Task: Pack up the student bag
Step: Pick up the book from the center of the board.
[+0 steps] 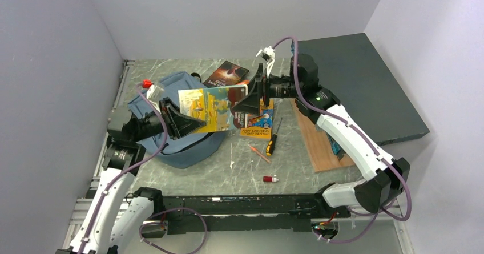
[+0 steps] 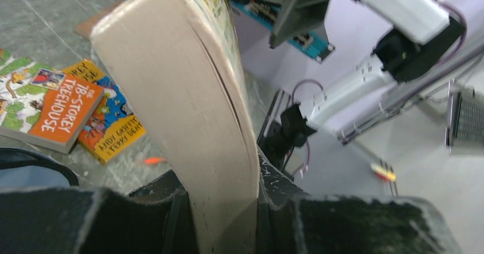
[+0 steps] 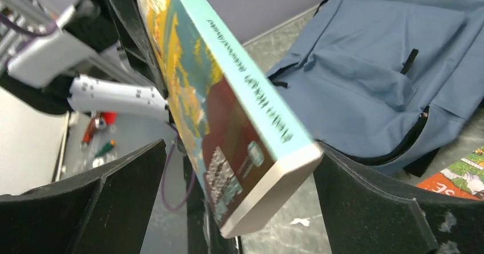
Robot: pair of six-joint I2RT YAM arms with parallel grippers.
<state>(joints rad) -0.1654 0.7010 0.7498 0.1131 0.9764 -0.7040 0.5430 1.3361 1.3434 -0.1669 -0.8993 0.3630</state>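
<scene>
Passing a picture book between the arms is, as I judge it, the step in hand.

From the top camera I see the book (image 1: 208,108) held in the air over the right side of the student bag (image 1: 182,151). The bag lies slumped near the left edge of the worktop (image 1: 240,171), about midway from near edge to far. My left hand (image 1: 185,125) has the book's left end, so the bag sits directly under and behind that hand. My right hand (image 1: 251,94) is at the book's right end, well apart from the bag.

On the left wrist camera, the left hand (image 2: 222,214) is clenched on the book (image 2: 182,111), with both fingers pressed against the covers and the pale page edge rising between them. An orange paperback (image 2: 65,114) lies on the worktop beyond.

On the right wrist camera, the right hand (image 3: 245,208) stands open. Its jaws are wide on either side of the book's (image 3: 228,128) corner, with clear gaps showing. The student bag (image 3: 371,65) lies past the book, and its black zip (image 3: 408,137) runs down the side. I cannot tell from here whether the main mouth is open.

Next I need to close the right hand on the book, then open the left hand. Then I carry the book with the right hand, and the left hand should be free for the bag.
</scene>
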